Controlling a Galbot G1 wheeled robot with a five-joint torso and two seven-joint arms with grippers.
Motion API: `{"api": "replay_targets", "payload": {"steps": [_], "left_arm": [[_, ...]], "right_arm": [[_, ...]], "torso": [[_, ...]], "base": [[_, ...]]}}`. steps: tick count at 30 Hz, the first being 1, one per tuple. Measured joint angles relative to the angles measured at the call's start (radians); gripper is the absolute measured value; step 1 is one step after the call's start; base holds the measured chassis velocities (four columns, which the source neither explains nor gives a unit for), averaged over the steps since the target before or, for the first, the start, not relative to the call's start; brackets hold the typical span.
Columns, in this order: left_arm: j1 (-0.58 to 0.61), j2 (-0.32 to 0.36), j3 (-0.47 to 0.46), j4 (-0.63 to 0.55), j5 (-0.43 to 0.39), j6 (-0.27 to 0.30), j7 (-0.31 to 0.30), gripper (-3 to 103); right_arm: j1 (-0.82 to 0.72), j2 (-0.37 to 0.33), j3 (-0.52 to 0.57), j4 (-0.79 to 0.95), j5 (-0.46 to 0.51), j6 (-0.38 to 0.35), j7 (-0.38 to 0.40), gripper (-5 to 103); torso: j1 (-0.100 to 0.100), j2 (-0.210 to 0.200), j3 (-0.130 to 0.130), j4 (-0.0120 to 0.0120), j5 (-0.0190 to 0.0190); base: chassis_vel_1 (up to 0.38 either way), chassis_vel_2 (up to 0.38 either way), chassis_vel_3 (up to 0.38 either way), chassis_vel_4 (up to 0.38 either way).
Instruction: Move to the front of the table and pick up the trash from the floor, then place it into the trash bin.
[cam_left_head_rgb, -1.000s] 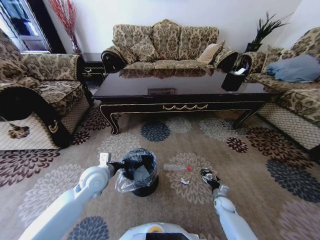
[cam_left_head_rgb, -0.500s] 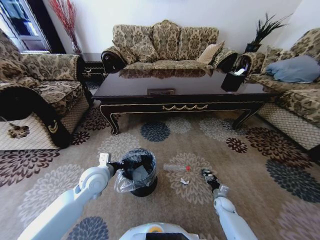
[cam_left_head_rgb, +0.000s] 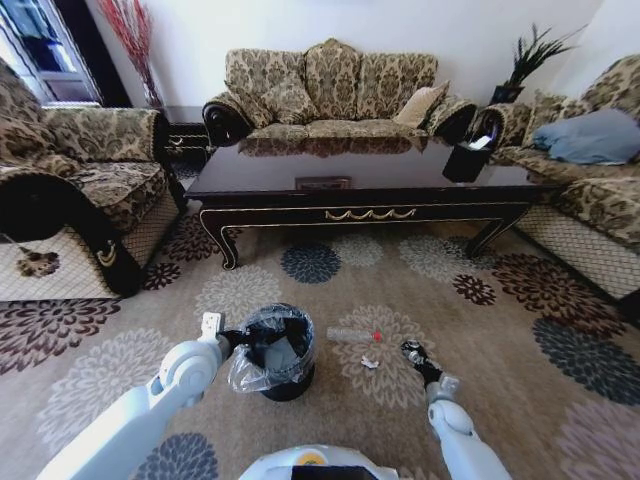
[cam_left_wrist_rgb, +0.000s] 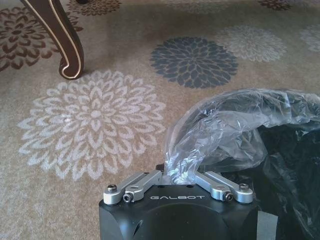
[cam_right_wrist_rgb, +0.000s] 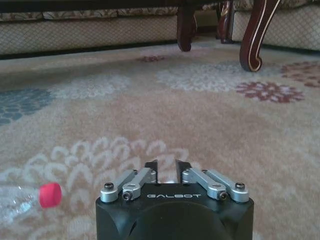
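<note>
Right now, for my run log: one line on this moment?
left pincer: shut on bin bag | right pincer: low over carpet, near scrap | bottle: on floor

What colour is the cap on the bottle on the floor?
Red. The cap on the clear bottle shows best in the right wrist view.

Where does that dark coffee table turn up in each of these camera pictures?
Head view: the table spans the middle, before the sofa.
Left wrist view: one curved leg, beyond the left gripper shut on the trash bin liner.
Right wrist view: carved legs far across the floor.
Shared landmark: the flowered carpet.
</note>
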Motion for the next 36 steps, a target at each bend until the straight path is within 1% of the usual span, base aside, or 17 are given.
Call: {"api": "replay_targets", "payload": {"steps": [1, 2, 4, 5, 7, 8, 10, 12, 13, 15, 16, 18, 19, 23, 28, 32, 36], "left_arm": [[0.0, 0.0, 0.0, 0.0, 0.001, 0.0, 0.0, 3], [0.0, -0.001, 0.0, 0.0, 0.002, 0.0, 0.0, 3], [0.0, -0.003, 0.0, 0.0, 0.003, 0.0, 0.001, 3], [0.0, -0.004, 0.001, 0.0, 0.004, 0.0, 0.002, 3], [0.002, -0.005, 0.001, 0.0, 0.008, 0.0, 0.006, 3], [0.002, -0.005, 0.001, 0.0, 0.008, 0.0, 0.006, 3], [0.004, -0.006, 0.001, 0.001, 0.012, 0.0, 0.01, 3], [0.006, -0.007, 0.001, 0.002, 0.014, 0.0, 0.014, 3], [0.006, -0.007, 0.001, 0.002, 0.014, 0.0, 0.014, 3], [0.007, -0.007, 0.001, 0.002, 0.018, 0.0, 0.015, 3], [0.008, -0.007, 0.001, 0.002, 0.02, 0.0, 0.015, 3], [0.017, -0.009, 0.001, 0.002, 0.025, 0.0, 0.017, 3], [0.017, -0.009, 0.001, 0.002, 0.025, 0.0, 0.017, 3], [0.037, -0.012, -0.003, 0.002, 0.049, 0.0, 0.036, 3], [0.031, -0.006, -0.008, 0.012, 0.062, 0.0, 0.059, 3], [0.012, 0.0, -0.01, 0.019, 0.059, 0.0, 0.069, 3], [0.01, -0.005, -0.01, 0.021, 0.056, 0.0, 0.073, 3]], "right_arm": [[-0.009, 0.0, 0.001, 0.019, -0.003, -0.003, 0.005, 21], [-0.024, 0.003, 0.004, 0.054, -0.01, -0.011, 0.016, 32], [-0.035, 0.006, 0.005, 0.074, -0.02, -0.02, 0.024, 32], [-0.046, 0.011, 0.005, 0.094, -0.037, -0.031, 0.038, 37], [-0.081, 0.033, 0.0, 0.129, -0.112, -0.04, 0.073, 48], [-0.081, 0.033, 0.0, 0.129, -0.112, -0.04, 0.073, 48], [-0.092, 0.057, -0.002, 0.13, -0.189, -0.027, 0.107, 54], [-0.088, 0.074, -0.003, 0.118, -0.217, -0.026, 0.136, 65], [-0.088, 0.074, -0.003, 0.118, -0.217, -0.026, 0.136, 65], [-0.061, 0.099, -0.005, 0.084, -0.199, -0.046, 0.181, 76], [-0.053, 0.102, -0.006, 0.077, -0.186, -0.052, 0.191, 76], [-0.022, 0.114, -0.013, 0.063, -0.139, -0.078, 0.237, 86], [-0.022, 0.114, -0.013, 0.063, -0.139, -0.078, 0.237, 86], [0.029, 0.127, -0.019, 0.025, -0.123, -0.092, 0.288, 100], [0.068, 0.139, -0.02, -0.028, -0.138, -0.091, 0.338, 94], [0.088, 0.145, -0.019, -0.063, -0.13, -0.092, 0.378, 99], [0.099, 0.147, -0.02, -0.081, -0.113, -0.1, 0.382, 90]], "torso": [[0.0, 0.0, 0.0, -0.0002, 0.0002], [0.0, 0.0, 0.0, -0.0003, 0.0003], [0.0, 0.0, 0.0, -0.0004, 0.0002], [0.0, 0.0, 0.0, -0.0004, 0.0], [0.0, 0.0, 0.0, -0.0005, -0.0002], [0.0, 0.0, 0.0, -0.0005, -0.0002], [0.0, 0.0, 0.0, -0.0008, 0.0001], [0.0, 0.0, 0.0, -0.0003, 0.0], [0.0, 0.0, 0.0, -0.0003, 0.0], [0.0, 0.0, 0.0, -0.0002, 0.0001], [0.0, 0.0, 0.0, -0.0002, 0.0002], [0.0, 0.0, 0.0, -0.0002, -0.0002], [0.0, 0.0, 0.0, -0.0002, -0.0002], [0.0, 0.0, 0.0, -0.0002, -0.0001], [0.0, 0.0, 0.0, -0.0002, -0.0001], [0.0, 0.0, 0.0, -0.0004, 0.0001], [0.0, 0.0, 0.0, -0.0005, 0.0]], "base": [[0.0, 0.0, 0.0, 0.0], [0.0, 0.0, 0.0, 0.0], [0.0, 0.0, 0.0, 0.0], [0.0, 0.0, 0.0, 0.0], [0.0, 0.0, 0.0, 0.0], [0.0, 0.0, 0.0, 0.0], [0.0, 0.0, 0.0, 0.0], [0.0, 0.0, 0.0, 0.0], [0.0, 0.0, 0.0, 0.0], [0.0, 0.0, 0.0, 0.0], [0.0, 0.0, 0.0, 0.0], [0.0, 0.0, 0.0, 0.0], [0.0, 0.0, 0.0, 0.0], [0.0, 0.0, 0.0, 0.0], [0.0, 0.0, 0.0, 0.0], [0.0, 0.0, 0.0, 0.0], [0.0, 0.0, 0.0, 0.0]]}}
